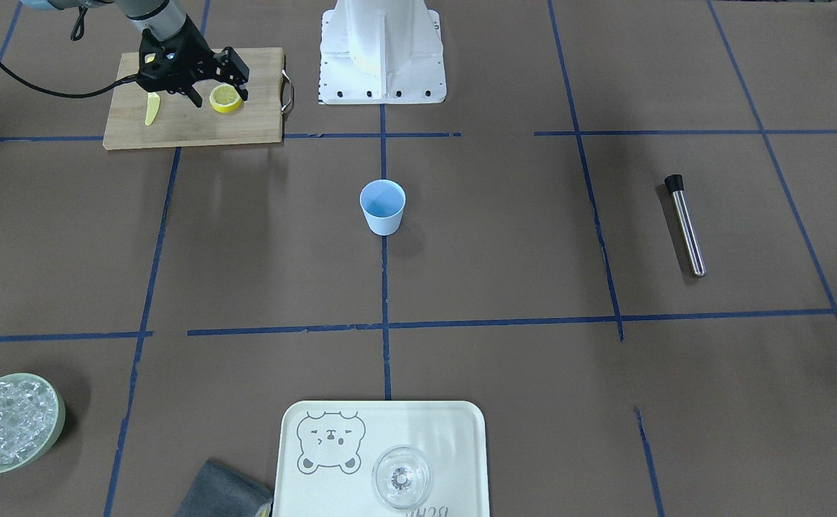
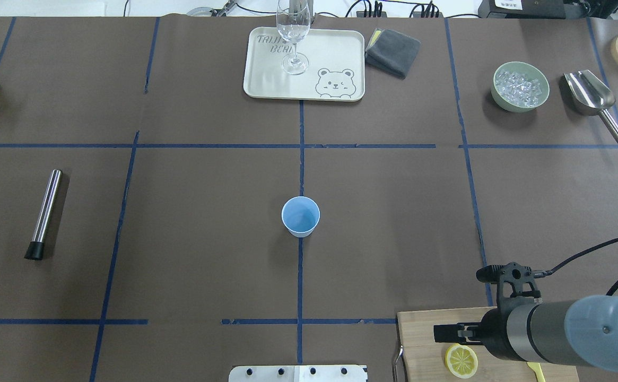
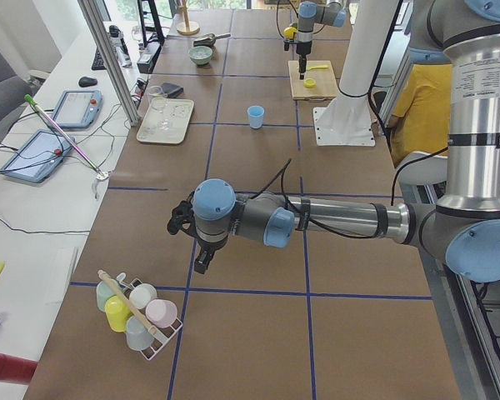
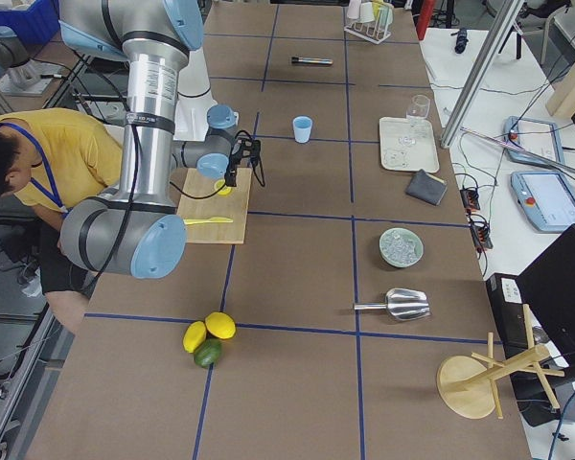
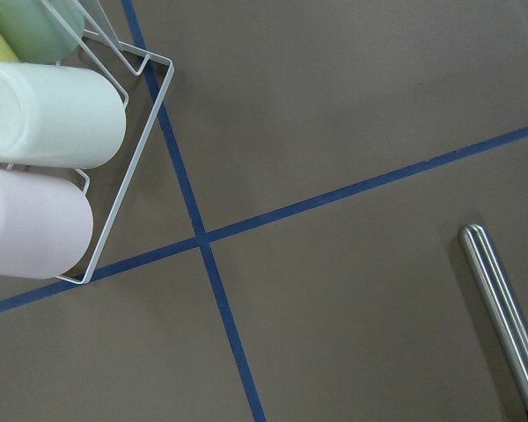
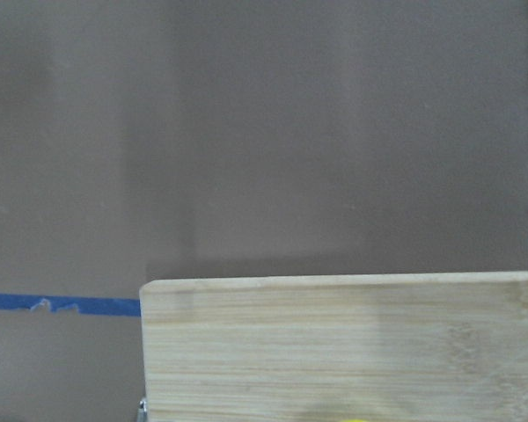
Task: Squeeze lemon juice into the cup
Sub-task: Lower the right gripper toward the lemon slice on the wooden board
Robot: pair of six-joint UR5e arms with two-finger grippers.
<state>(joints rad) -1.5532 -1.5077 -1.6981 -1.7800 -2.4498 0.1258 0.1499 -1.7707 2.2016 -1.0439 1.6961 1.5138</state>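
The light-blue cup (image 1: 382, 207) stands upright at the middle of the table, also in the overhead view (image 2: 301, 216). A lemon slice (image 1: 225, 98) lies face up on the wooden cutting board (image 1: 246, 128) near the robot's base, also in the overhead view (image 2: 461, 361). My right gripper (image 1: 218, 92) hangs just over the slice, open, with one finger on each side of it. The right wrist view shows only the board's edge (image 6: 334, 343). My left gripper (image 3: 202, 260) shows only in the exterior left view, far from the cup; it is open.
A yellow knife (image 1: 152, 108) lies on the board. A steel muddler (image 2: 46, 212) lies on the robot's left side. A tray (image 2: 266, 79) with a clear glass (image 2: 294, 32), a grey cloth (image 2: 392, 50), an ice bowl (image 2: 520, 86) and a scoop (image 2: 590, 95) line the far edge. A cup rack (image 5: 35, 132) stands near the left gripper.
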